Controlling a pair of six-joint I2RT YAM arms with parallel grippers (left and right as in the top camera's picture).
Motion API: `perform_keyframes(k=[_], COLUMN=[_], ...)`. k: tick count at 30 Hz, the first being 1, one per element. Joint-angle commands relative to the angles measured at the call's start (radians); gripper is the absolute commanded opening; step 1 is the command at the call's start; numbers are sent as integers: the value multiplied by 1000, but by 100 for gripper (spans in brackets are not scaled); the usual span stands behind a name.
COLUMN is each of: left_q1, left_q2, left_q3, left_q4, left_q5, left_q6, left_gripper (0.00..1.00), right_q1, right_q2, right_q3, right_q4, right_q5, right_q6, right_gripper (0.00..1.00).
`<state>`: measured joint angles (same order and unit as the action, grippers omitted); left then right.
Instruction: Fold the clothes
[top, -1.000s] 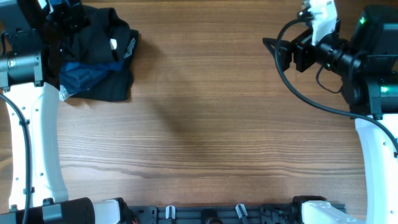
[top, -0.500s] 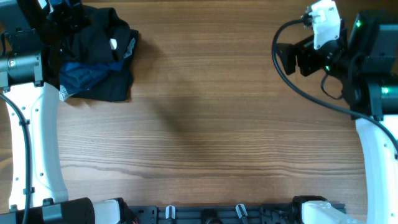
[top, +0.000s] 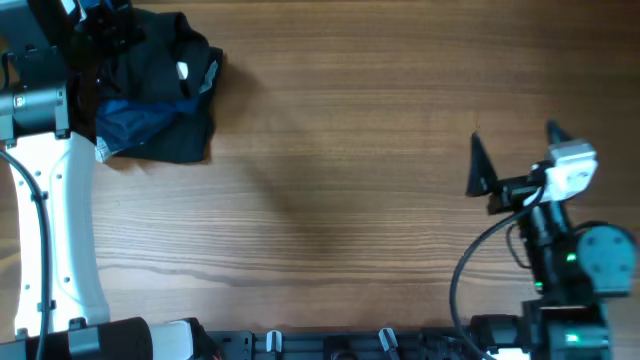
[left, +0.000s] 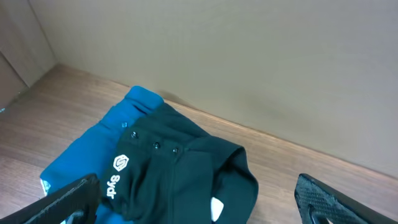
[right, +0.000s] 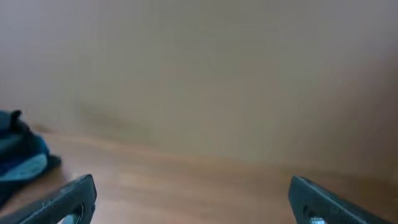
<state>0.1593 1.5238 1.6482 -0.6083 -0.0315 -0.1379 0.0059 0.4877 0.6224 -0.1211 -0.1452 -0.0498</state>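
The clothes (top: 160, 90) lie in a crumpled pile at the table's back left corner. A black shirt (top: 165, 50) with a small white logo (top: 182, 70) is on top, and a blue garment (top: 135, 120) sticks out beneath it. In the left wrist view the dark shirt (left: 180, 174) with its white logo (left: 121, 163) lies over the blue garment (left: 93, 146). My left gripper (left: 196, 208) is open high above the pile, holding nothing. My right gripper (top: 515, 150) is open and empty over bare wood at the front right, far from the pile. The right wrist view shows its spread fingers (right: 196, 202).
The wooden table (top: 340, 200) stretches between the pile and the right arm. A plain wall (left: 249, 62) stands behind the table. The pile's edge shows at the far left of the right wrist view (right: 18, 155). A black rail (top: 330, 345) runs along the front edge.
My right arm has swung from the back right corner toward the front right, its gripper still open. The left arm and the pile have not moved.
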Motion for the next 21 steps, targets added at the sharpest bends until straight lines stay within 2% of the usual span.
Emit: perform_keyframes(k=[1, 11, 21], left_q1=[0, 0, 0], left_q2=[-2, -2, -2], left_q3=[-1, -1, -1], left_q4=[4, 4, 4], left_q5=[8, 8, 8], left_q6=[-13, -13, -13], left_gripper=[100, 100, 100], right_q1=[-2, -2, -2], right_q2=[-126, -370, -467], right_q3=[-164, -494, -600], right_q4=[78, 185, 187], right_q5=[-13, -13, 29], right_q6=[64, 171, 182], right_gripper=[100, 100, 100])
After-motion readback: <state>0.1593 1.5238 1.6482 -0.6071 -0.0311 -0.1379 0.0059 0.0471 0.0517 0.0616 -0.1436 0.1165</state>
